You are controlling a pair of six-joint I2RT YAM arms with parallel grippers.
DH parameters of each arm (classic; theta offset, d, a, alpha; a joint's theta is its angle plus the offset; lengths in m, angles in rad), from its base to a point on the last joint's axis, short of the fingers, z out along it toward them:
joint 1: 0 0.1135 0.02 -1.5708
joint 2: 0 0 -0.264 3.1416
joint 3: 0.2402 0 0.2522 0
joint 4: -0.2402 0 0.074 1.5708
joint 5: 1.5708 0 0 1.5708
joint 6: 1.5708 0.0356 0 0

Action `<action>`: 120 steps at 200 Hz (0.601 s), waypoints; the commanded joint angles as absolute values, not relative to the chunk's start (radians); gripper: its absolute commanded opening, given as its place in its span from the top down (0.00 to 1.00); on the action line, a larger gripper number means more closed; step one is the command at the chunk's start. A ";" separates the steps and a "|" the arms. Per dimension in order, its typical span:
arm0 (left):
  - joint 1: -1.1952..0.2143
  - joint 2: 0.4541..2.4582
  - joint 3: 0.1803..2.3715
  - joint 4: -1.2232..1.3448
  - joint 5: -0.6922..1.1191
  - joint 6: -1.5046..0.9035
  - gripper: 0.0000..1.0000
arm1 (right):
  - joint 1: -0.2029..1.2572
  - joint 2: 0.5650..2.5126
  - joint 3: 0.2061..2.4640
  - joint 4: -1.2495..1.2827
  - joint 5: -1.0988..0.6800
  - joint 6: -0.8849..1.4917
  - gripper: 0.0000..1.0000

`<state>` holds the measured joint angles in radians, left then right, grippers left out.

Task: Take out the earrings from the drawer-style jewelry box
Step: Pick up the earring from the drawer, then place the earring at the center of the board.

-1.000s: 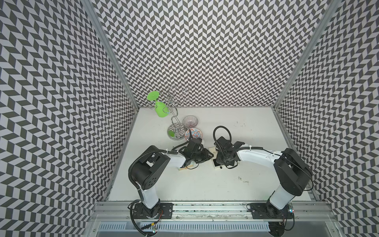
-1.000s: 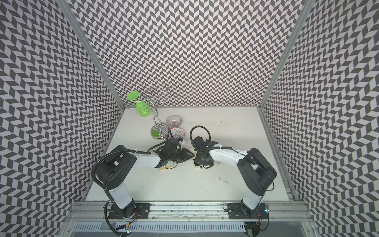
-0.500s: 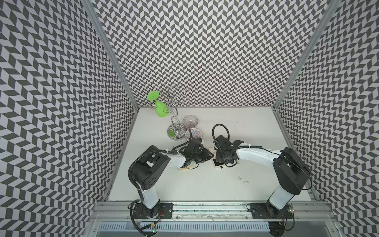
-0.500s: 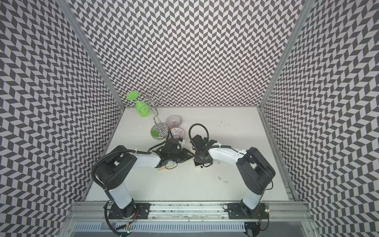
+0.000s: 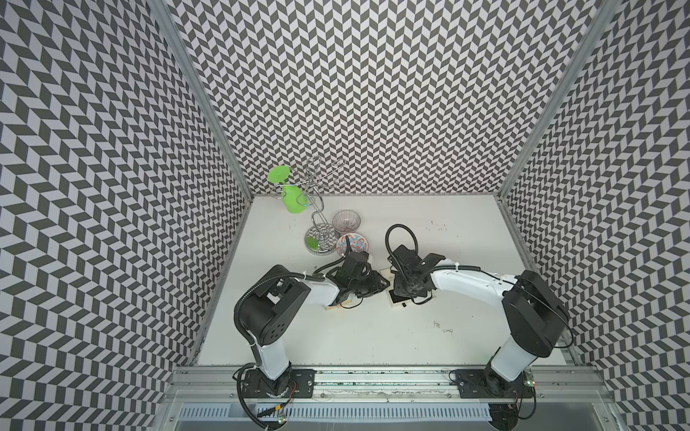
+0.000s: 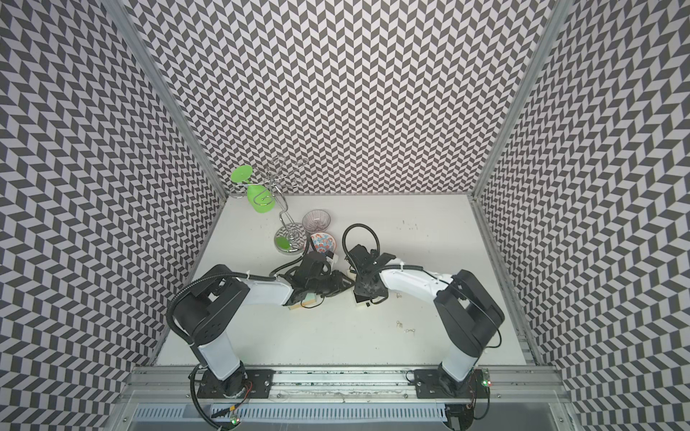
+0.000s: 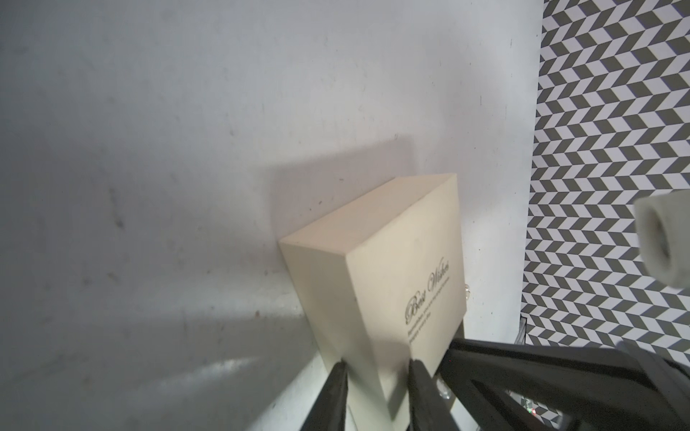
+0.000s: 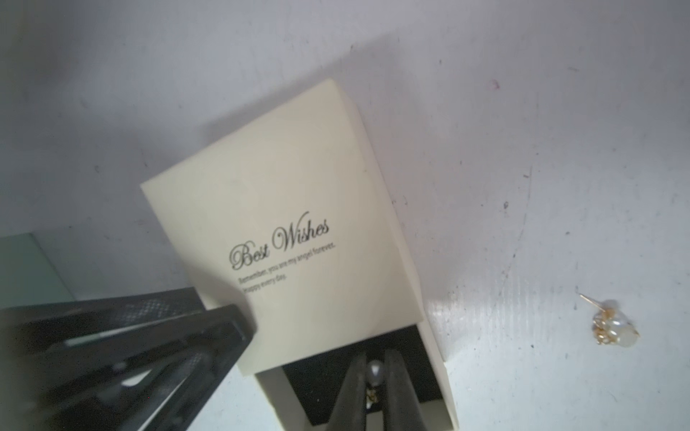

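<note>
Top views overhead; wrist views near jewelry box (image 8: 283,224).

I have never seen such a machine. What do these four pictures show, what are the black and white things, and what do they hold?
A left arm and a right arm of a robot stand at a white table. Two pictures look down from above; the other two come from cameras on the wrists. The left fingers grip a cream box. Its drawer is pulled partly out, and the right fingers pinch a pearl earring inside it. Another earring lies on the table beside the box. Farther back stand two bowls and a wire stand with a green glass.
</note>
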<state>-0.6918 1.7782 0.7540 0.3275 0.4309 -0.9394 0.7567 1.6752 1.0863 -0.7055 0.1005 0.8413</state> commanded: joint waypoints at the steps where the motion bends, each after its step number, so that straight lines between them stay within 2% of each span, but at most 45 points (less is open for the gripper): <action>1: -0.701 1.769 0.752 0.299 0.412 -0.938 0.70 | 0.761 1.608 1.071 -0.724 0.122 0.857 0.90; 66: -0.704 1.765 0.750 0.298 0.408 -0.936 0.70 | 0.746 1.513 1.039 -0.780 0.187 0.877 0.89; 120: -0.708 1.765 0.768 0.291 0.417 -0.924 0.65 | 0.547 1.349 0.788 -0.730 0.154 0.825 0.89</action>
